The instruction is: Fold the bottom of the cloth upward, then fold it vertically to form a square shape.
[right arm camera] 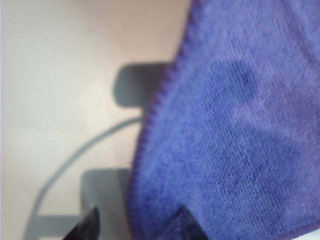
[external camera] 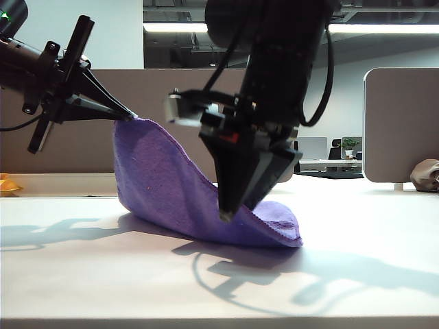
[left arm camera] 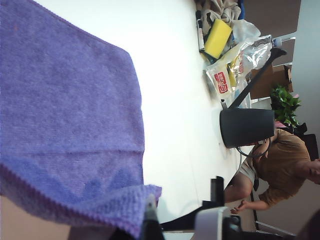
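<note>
Your cloth [external camera: 175, 185] is a purple microfiber towel, half raised off the white worktop [external camera: 103, 274]. 1 corner is lifted high, and from there the fabric slopes down to a low end that lies flat on the worktop, where its edge is doubled over into a soft fold. The stitched hem shows as a darker purple line along the border in both wrist views [left arm camera: 70, 115] [right arm camera: 235, 125].

Your left gripper [external camera: 127, 113] is at the raised corner of the cloth, well above the worktop. Its fingers are pinched fully together on that corner, and in the left wrist view the hem bunches right at the fingertip [left arm camera: 150, 220].

Your right gripper [external camera: 236, 209] points down at the low end of the cloth, its tips right at the fabric's near hem. Its fingers [right arm camera: 87, 225] stand apart: in the right wrist view 1 dark tip is over the bare worktop just beside the hem and the other is over the cloth, so the hem runs between them. They hold nothing that you can see.

Beyond the cloth, at the worktop's far edge, the left wrist view shows a yellow sponge [left arm camera: 218, 38], some plastic packets [left arm camera: 235, 65] and a seated person [left arm camera: 277, 165].
</note>
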